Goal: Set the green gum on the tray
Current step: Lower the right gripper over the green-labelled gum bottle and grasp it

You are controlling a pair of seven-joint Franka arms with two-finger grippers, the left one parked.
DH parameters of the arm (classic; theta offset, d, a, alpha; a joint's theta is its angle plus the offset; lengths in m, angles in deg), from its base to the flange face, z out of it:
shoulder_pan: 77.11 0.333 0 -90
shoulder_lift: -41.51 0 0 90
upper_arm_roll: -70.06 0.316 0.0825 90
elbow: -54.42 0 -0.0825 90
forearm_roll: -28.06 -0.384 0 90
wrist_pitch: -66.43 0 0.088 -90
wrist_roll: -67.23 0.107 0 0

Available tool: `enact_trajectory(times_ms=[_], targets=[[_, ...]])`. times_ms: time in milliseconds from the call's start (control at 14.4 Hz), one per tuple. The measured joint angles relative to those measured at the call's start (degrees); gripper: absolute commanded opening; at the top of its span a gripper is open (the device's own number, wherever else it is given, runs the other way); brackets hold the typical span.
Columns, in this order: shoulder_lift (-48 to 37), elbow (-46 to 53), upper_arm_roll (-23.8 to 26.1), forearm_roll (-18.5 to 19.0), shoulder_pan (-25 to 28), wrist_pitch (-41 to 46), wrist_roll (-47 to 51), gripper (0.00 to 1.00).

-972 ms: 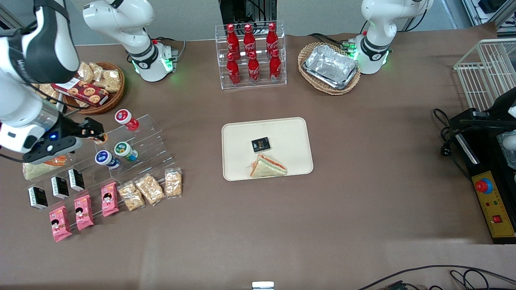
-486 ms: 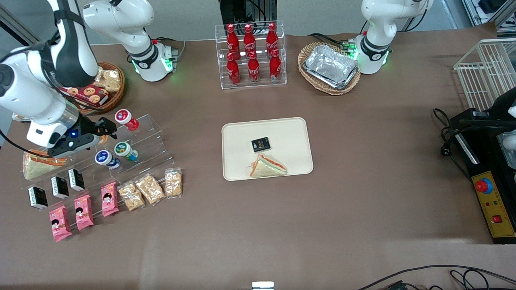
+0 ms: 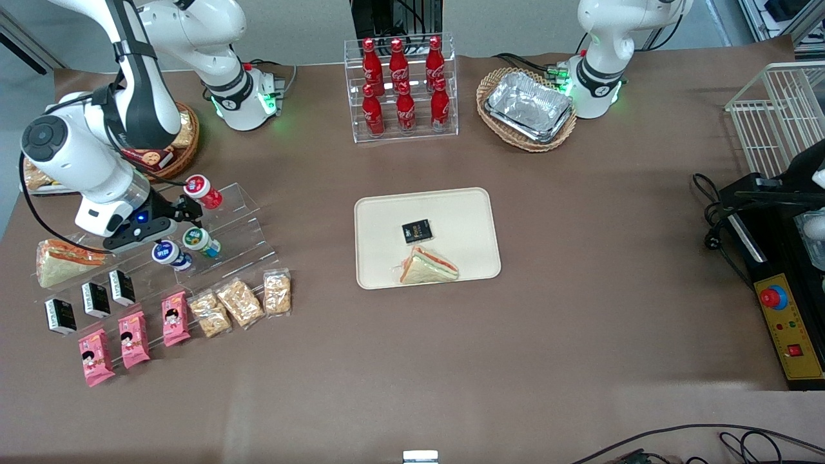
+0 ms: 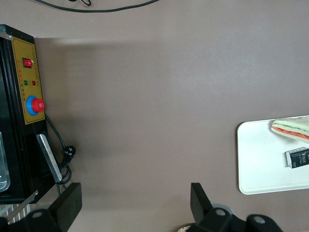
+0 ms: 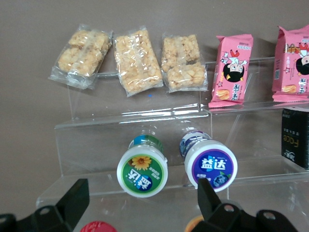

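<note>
While the green gum (image 3: 200, 240) is lying on its side on the clear stepped stand (image 3: 240, 225), nothing is gripping it.
Gripper: the gripper (image 3: 184, 210) is hovering over the stand, just above the green gum, with its 2 fingers (image 5: 72, 198) spread wide and holding nothing.
Green gum: its lid is facing the wrist camera, and the bottle (image 5: 143, 170) is sitting below the open fingers.
Blue gum: the blue-topped bottle (image 3: 170, 254) is lying just beside the green gum on the same step, toward the working arm's end of the table.
Red gum: the red-topped bottle (image 3: 202, 191) is resting 1 step higher, farther from the front camera.
Tray: the tray (image 3: 427, 237) is sitting well apart from the stand, at the middle of the table, toward the parked arm's end.
On the tray: 1 black packet (image 3: 417, 231) and 1 sandwich (image 3: 428, 266) are lying there, the sandwich nearer the front camera.
</note>
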Motion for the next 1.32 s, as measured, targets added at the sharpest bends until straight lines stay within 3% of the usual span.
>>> enact_trajectory(times_ms=[694, 1181, 1250, 1319], targets=[[1.47, -6.73, 0.00, 0.00, 0.00, -10.82, 1.15, 1.00], [1.81, -9.02, 0.12, 0.00, 0.04, -13.03, 4.11, 1.00], [2.05, -9.02, 0.16, 0.00, 0.04, -13.08, 4.78, 0.94], [2.28, -9.02, 0.23, 0.00, 0.06, -13.15, 5.46, 0.81]])
